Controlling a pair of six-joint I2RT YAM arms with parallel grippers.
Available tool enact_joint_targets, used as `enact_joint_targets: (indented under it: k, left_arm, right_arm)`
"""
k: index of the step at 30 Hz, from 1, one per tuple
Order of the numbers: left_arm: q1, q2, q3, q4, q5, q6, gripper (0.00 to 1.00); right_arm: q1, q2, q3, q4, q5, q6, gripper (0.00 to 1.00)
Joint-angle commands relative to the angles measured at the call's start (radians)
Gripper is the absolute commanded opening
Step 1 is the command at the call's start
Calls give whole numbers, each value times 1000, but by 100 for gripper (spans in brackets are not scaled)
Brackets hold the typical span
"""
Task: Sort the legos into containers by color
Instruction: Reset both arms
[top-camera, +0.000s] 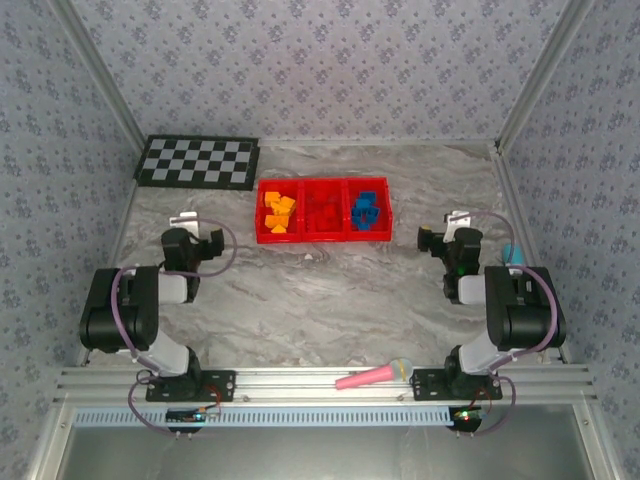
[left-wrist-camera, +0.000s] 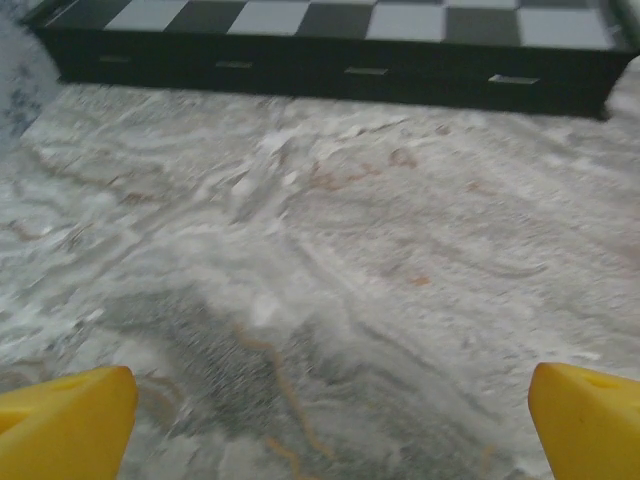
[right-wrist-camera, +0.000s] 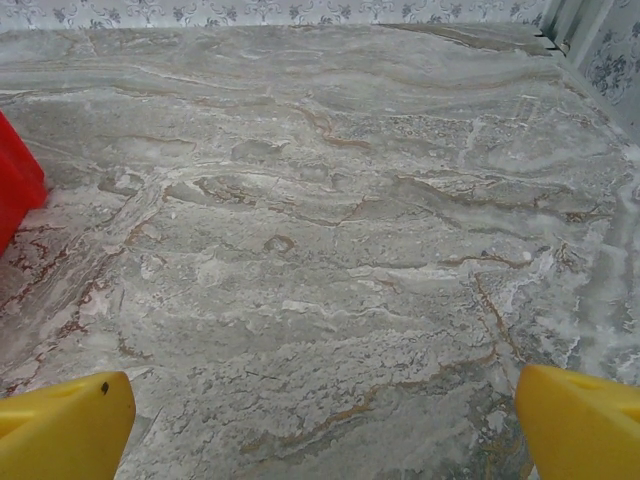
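Legos lie inside the red tray (top-camera: 322, 238), which sits in the upper middle of the top view, on the marbled table (top-camera: 330, 300). The tray's three compartments stand side by side. The orange-yellow legos (top-camera: 279, 212) are piled in the left compartment, the red legos (top-camera: 322, 210) in the middle one and the blue legos (top-camera: 367, 211) in the right one. The bricks are too small here to count. A black-and-white checkerboard (top-camera: 198, 161) lies just beyond the tray's upper left corner, near the back wall.

The left gripper (top-camera: 197, 230) hangs at the left of the top view, below the checkerboard and well apart from the tray. In the left wrist view its yellow fingers (left-wrist-camera: 65, 420) sit in the two bottom corners of the frame, so the left gripper (left-wrist-camera: 330, 425) is spread wide, with bare table between the fingers. The checkerboard's dark edge (left-wrist-camera: 330, 70) runs across the top of that frame.

The right gripper (top-camera: 443, 229) hangs at the right of the top view, beside the tray's lower right corner but not touching it. Its yellow fingers (right-wrist-camera: 60, 425) likewise fill the bottom corners of the right wrist view. The right gripper (right-wrist-camera: 325, 425) stands wide apart over bare marble, and a red corner of the tray (right-wrist-camera: 15, 190) shows at the left edge.

A pink microphone-shaped toy (top-camera: 375, 376) lies at the lower middle of the top view, on the metal rail between the arm bases.
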Motion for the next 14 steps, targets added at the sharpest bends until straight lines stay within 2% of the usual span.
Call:
enact_joint_targets:
  k: [1, 14]
  left_arm:
    - [-17, -5, 20, 25, 6, -5, 100]
    - [-31, -12, 16, 26, -28, 1, 100]
  right_arm:
    - [5, -5, 19, -11, 18, -2, 100]
    - [6, -5, 19, -14, 19, -4, 100]
